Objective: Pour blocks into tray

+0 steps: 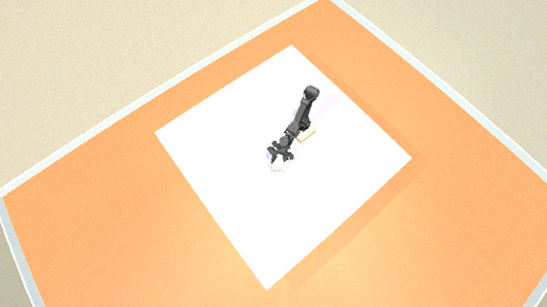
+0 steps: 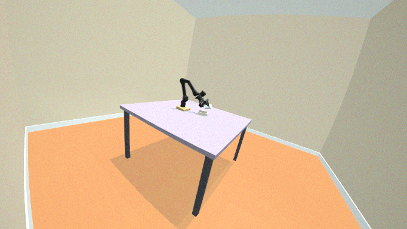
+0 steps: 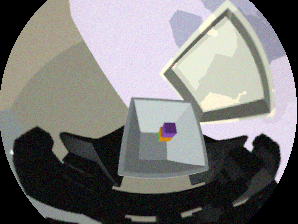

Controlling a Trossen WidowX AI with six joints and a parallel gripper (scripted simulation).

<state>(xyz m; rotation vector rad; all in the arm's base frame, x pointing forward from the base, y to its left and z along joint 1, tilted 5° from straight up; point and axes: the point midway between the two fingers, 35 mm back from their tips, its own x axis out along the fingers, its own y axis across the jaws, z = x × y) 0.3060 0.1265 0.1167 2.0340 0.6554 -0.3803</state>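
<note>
Gripping one tilted cup (image 1: pixel 279 163) (image 2: pixel 209 105) (image 3: pixel 150 150) in the partly open pincer (image 1: pixel 280 159) (image 2: pixel 204 105) (image 3: pixel 161 145), with at least two blocks (image 3: pixel 168 131) inside. Beside one tray (image 1: pixel 270 164) (image 2: pixel 203 113) (image 3: pixel 220 65), between the desk's (image 1: pixel 329 168) (image 2: pixel 179 125) (image 3: pixel 105 40) left and right corners from above.

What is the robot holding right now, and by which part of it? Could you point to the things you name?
The gray square open-topped cup (image 3: pixel 145 116), gripped around its outer side walls; the exact contact points can't be made out.
</note>
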